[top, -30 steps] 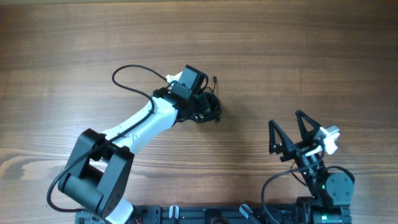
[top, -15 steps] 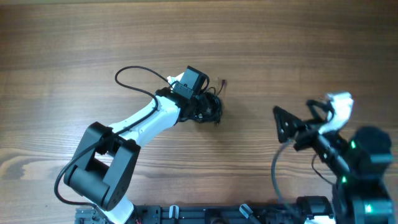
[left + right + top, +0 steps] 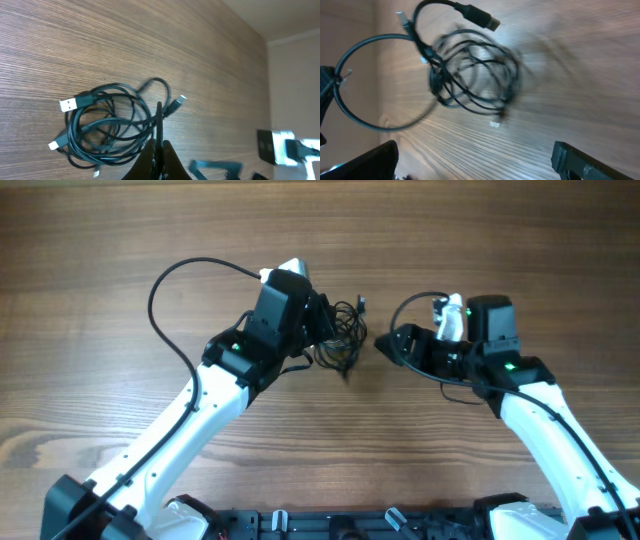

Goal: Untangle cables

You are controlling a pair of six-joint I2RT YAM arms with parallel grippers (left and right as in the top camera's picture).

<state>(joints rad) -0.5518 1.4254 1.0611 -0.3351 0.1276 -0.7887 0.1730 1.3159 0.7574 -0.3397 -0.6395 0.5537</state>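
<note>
The cables (image 3: 347, 340) form a small black tangle of thin cords hanging above the wooden table, with a plug (image 3: 360, 305) sticking out at the back. In the left wrist view the cables (image 3: 107, 125) hang as loose loops with white-tipped plugs. My left gripper (image 3: 322, 330) is at the tangle's left side. Its jaws (image 3: 160, 150) are shut on one cord that runs up between them. My right gripper (image 3: 385, 345) points left, just right of the tangle, and is wide open. In the right wrist view the cables (image 3: 475, 75) lie ahead of the right gripper (image 3: 475, 162), apart from its fingers (image 3: 580, 160).
The left arm's own thicker black cable (image 3: 160, 290) arcs over the table at the left. The right arm's cable (image 3: 405, 305) loops over its gripper. Both arm bases stand at the front edge. Bare wood (image 3: 520, 230) lies at the back.
My left gripper has shut on a cord of the tangle. My right arm has swung from the front right corner up to the tangle's right side, staying open.
</note>
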